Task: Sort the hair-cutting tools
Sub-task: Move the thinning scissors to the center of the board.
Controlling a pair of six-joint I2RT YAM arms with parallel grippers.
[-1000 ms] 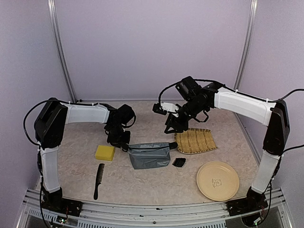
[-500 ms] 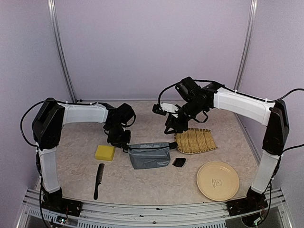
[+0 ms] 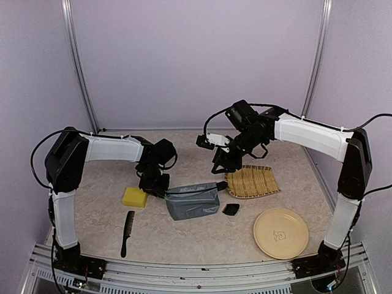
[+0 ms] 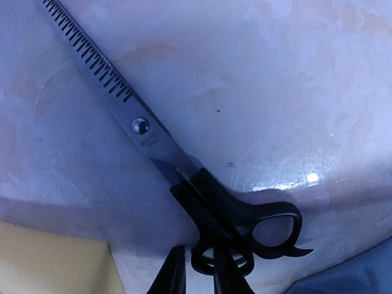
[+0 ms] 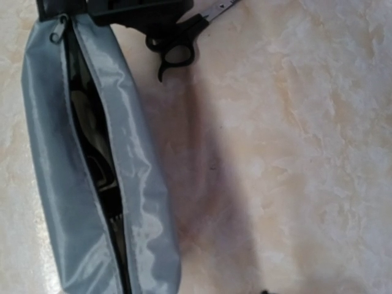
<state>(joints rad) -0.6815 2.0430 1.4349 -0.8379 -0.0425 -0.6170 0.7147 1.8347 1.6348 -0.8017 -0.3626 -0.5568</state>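
Note:
A pair of black-handled silver scissors (image 4: 211, 195) with a toothed blade lies flat on the table. My left gripper (image 4: 197, 252) is low over its handles, jaws narrowly open. One finger (image 4: 225, 275) stands inside the lower ring and the other outside it, with a small gap to the rim. The handles also show as scissors (image 5: 177, 48) beside the pouch's zip end. A long black comb (image 3: 127, 233) lies front left and a small black guard (image 3: 231, 209) lies right of the pouch. My right gripper (image 3: 220, 164) hovers above the pouch's right end; its fingers do not show clearly.
The grey-blue pouch (image 3: 193, 201) lies mid-table, unzipped, with dark items inside (image 5: 92, 153). A yellow sponge (image 3: 135, 196) sits just left of my left gripper. A woven mat (image 3: 251, 181) and a tan plate (image 3: 280, 233) lie to the right.
My left gripper has edged a little toward the pouch and its jaws have narrowed slightly. The pouch's top edge has shifted a bit. The right arm holds still.

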